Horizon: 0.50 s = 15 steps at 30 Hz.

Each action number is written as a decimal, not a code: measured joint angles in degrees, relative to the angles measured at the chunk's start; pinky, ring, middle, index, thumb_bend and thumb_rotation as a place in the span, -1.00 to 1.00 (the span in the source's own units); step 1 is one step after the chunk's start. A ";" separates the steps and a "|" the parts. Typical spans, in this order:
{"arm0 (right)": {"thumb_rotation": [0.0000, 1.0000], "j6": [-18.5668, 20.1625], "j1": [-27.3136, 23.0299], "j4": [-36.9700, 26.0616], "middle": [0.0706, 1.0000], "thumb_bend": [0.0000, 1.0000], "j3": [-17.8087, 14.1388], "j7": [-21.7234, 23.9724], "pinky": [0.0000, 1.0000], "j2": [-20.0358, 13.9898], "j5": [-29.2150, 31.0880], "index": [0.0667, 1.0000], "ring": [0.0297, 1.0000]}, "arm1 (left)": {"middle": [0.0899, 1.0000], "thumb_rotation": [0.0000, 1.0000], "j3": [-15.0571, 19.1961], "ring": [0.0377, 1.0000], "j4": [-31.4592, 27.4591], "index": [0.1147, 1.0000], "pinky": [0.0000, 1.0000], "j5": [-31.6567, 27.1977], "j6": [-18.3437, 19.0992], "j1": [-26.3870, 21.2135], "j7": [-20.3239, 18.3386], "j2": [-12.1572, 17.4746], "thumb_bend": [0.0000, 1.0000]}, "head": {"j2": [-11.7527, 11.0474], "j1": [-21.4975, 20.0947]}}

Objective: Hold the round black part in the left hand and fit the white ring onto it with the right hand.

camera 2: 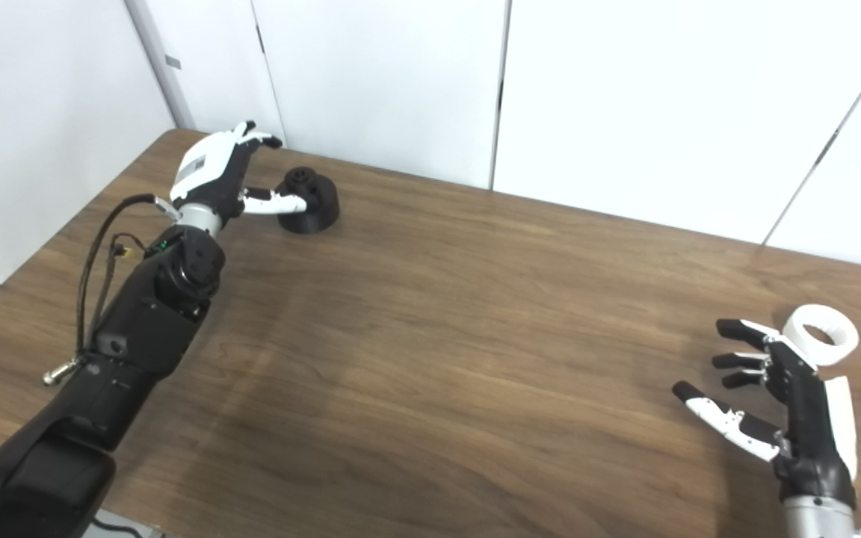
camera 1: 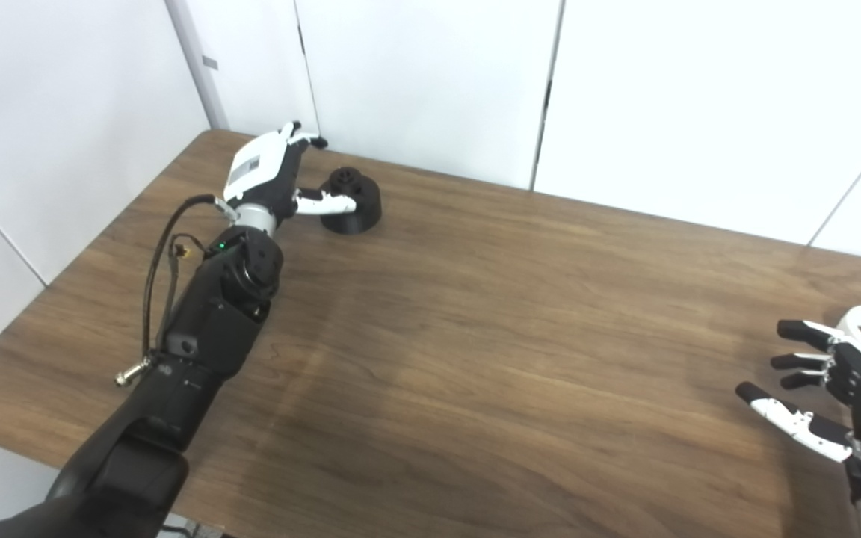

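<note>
**Table with two hands, black part and white ring**

Table point(camera 1: 475, 359): brown wood grain, set against white wall panels point(camera 1: 430, 75).

Left arm point(camera 1: 214, 314): black, reaching to the far left corner, a cable point(camera 1: 158, 269) looped along it.

Left hand point(camera 1: 270, 172): white-backed, fingers spread, holding nothing; its thumb lies against the near side of the black part.

Right hand point(camera 2: 782, 396): near the right edge, fingers spread and curled, empty.

Black part point(camera 1: 354, 200): round, with a raised hub, standing on the table at the far left.

White ring point(camera 2: 821, 335): flat on the table, just beyond the right hand's knuckles.
</note>
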 measured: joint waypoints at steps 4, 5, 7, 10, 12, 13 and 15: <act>-0.77 0.01 0.01 0.00 0.43 0.22 0.00 0.00 -0.02 0.05 0.00 0.34 0.17 | 1.00 -0.07 -0.51 1.00 1.36 0.59 0.73 0.02 -0.02 -0.33 -0.23 0.11 1.00 | 0.09 -0.18; -0.79 0.01 0.02 -0.01 0.42 0.23 0.00 0.00 -0.02 0.06 -0.01 0.34 0.16 | 1.00 -0.05 -0.62 1.00 1.62 0.60 0.75 0.02 -0.04 -0.45 -0.22 0.15 1.00 | 0.09 -0.18; -0.81 0.03 0.04 -0.05 0.42 0.24 0.00 0.00 -0.04 0.18 -0.01 0.34 0.15 | 1.00 -0.03 -1.07 1.00 3.09 0.61 0.77 0.05 -0.06 -1.02 -0.22 0.34 1.00 | 0.17 -0.52; -0.89 0.07 0.15 -0.12 0.42 0.26 0.01 0.00 -0.05 0.34 -0.07 0.34 0.15 | 1.00 -0.02 -1.69 1.00 4.08 0.62 0.90 0.17 -0.01 -1.43 -0.31 0.64 1.00 | 0.18 -0.62; -0.93 0.09 0.14 -0.15 0.43 0.27 0.01 0.00 -0.06 0.34 -0.08 0.34 0.15 | 1.00 0.00 -2.06 1.00 4.98 0.63 0.98 0.27 0.49 -1.87 -0.31 0.66 1.00 | 0.26 -0.70; -0.95 0.09 0.16 -0.25 0.43 0.28 0.00 0.00 -0.06 0.34 -0.07 0.34 0.15 | 1.00 -0.01 -2.16 1.00 5.15 0.63 0.99 0.28 1.00 -1.92 -0.31 0.66 1.00 | 0.26 -0.70; -0.99 0.10 0.19 -0.40 0.43 0.29 -0.01 0.00 -0.06 0.33 -0.06 0.35 0.15 | 1.00 -0.04 -2.33 1.00 5.65 0.63 1.00 0.28 1.59 -2.01 -0.27 0.66 1.00 | 0.26 -0.70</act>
